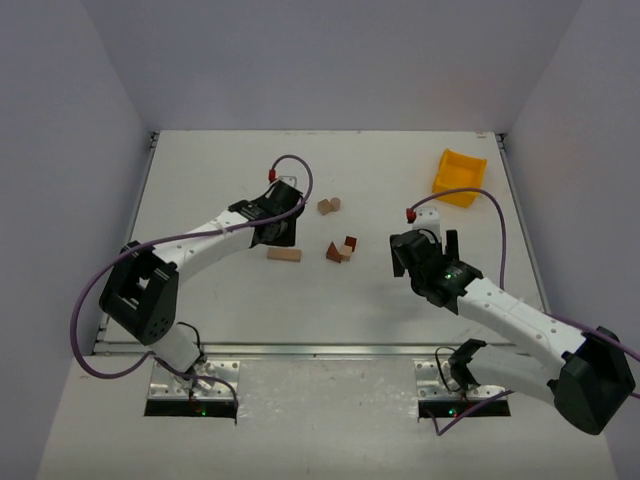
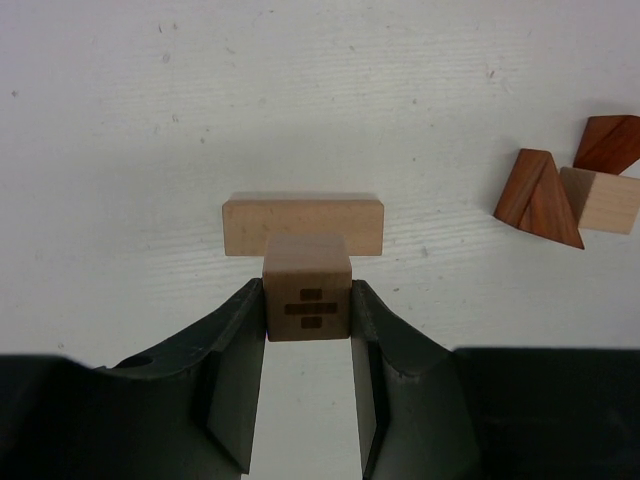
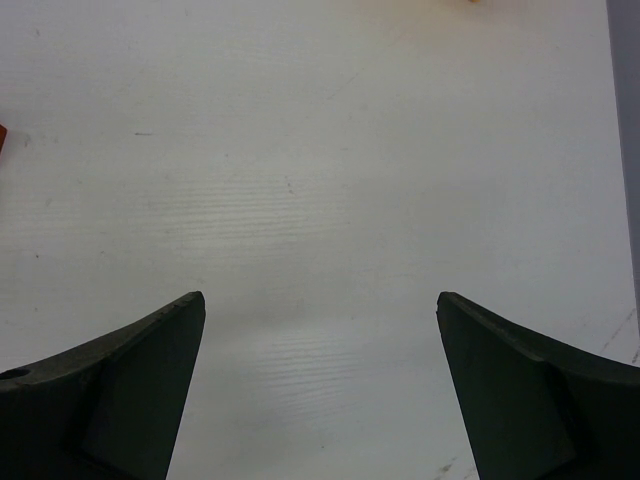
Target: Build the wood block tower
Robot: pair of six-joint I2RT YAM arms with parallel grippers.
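- The left gripper (image 2: 308,290) was clamped on a small brown wooden cube (image 2: 308,262) with three dark marks on its near face. It was the only block in hand.
- Just behind that cube lay a pale tan flat wooden bar (image 2: 303,224), flat on the white counter (image 1: 200,300). It looked like the base. The cube hung above the bar, not touching it.
- To the right, near the middle of the counter, sat a loose cluster: a reddish-brown wooden wedge (image 2: 540,198), a pale wooden cube (image 2: 600,200) touching it, and a second reddish-brown piece (image 2: 608,143) just behind.
- Two small tan wooden pieces (image 1: 328,206) lay farther back, apart from the cluster.
- The right gripper (image 3: 320,300) hung over bare counter with its fingers wide apart, holding nothing.
- A yellow plastic bin (image 1: 459,176) stood in the far right corner, uninvolved.
- In my judgement the task was at an early stage: no block visibly rested on another, and one cube was about to be placed. Every other block was yet to be stacked.
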